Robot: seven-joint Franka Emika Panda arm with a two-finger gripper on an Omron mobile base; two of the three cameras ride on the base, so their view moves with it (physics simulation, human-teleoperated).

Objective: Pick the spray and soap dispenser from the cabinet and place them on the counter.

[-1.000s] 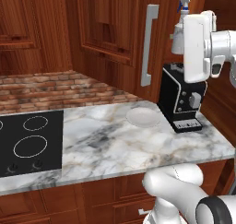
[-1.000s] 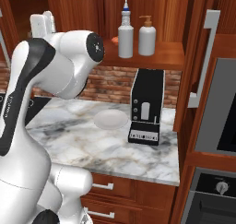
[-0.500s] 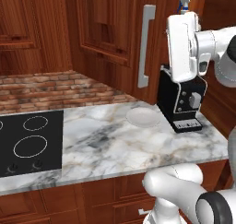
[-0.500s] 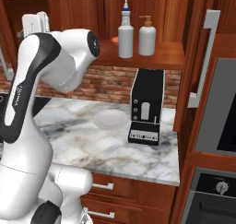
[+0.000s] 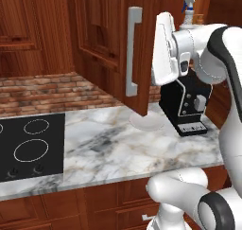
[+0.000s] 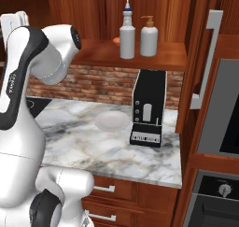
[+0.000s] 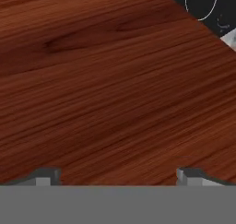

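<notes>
On the cabinet (image 6: 140, 55) shelf, near its front edge, the spray (image 6: 127, 30) and soap dispenser (image 6: 149, 36) stand side by side. With the gripper (image 7: 118, 176) spread wide against the door (image 5: 111, 49), we judge we should clear it first, then approach the spray level.

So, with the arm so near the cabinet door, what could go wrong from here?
1. The open pincer faces the cabinet door's wood closely; moving forward may bump the door.
2. The spray and the soap dispenser stand close together on the shelf, so grasping one may tip the other.
3. The black machine and white plate on the counter stand directly below the shelf; a dropped bottle could hit them.
</notes>
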